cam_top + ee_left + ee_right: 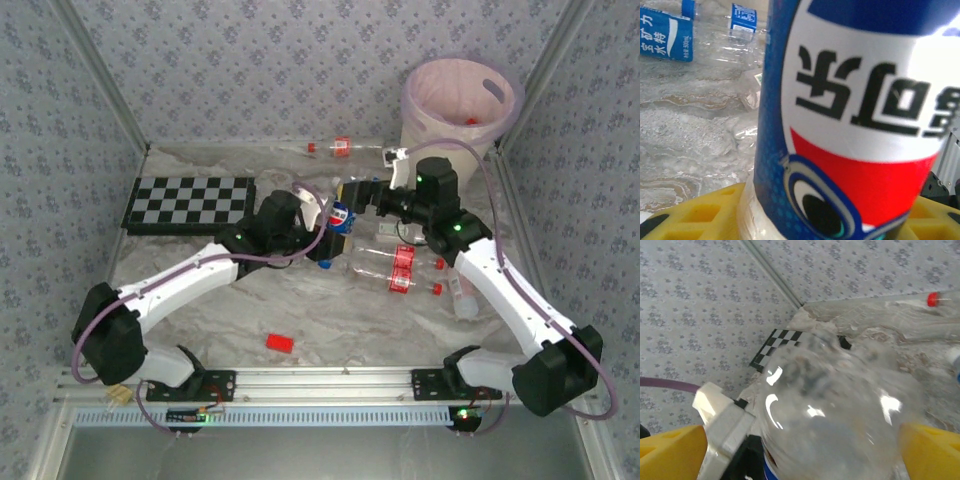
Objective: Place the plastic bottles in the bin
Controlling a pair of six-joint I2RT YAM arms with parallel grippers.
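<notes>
A clear plastic bottle with a blue, white and red label (340, 215) is held above the middle of the table, and my left gripper (322, 222) is shut on it. In the left wrist view the label (855, 115) stands between the yellow fingers (695, 220). My right gripper (352, 196) is open around the bottle's clear end (835, 405), its yellow fingers (670, 450) standing wide on both sides. The bin (420, 75), cream-white with a pink liner, stands at the far right corner. More bottles lie on the table: three red-labelled (335, 148) (398, 268) and one clear (462, 298).
A checkerboard (190, 203) lies at the far left. A small red block (280, 342) sits near the front edge. Blue-labelled bottles (670, 32) lie on the crinkled sheet beyond my left gripper. Patterned walls close in the table on three sides.
</notes>
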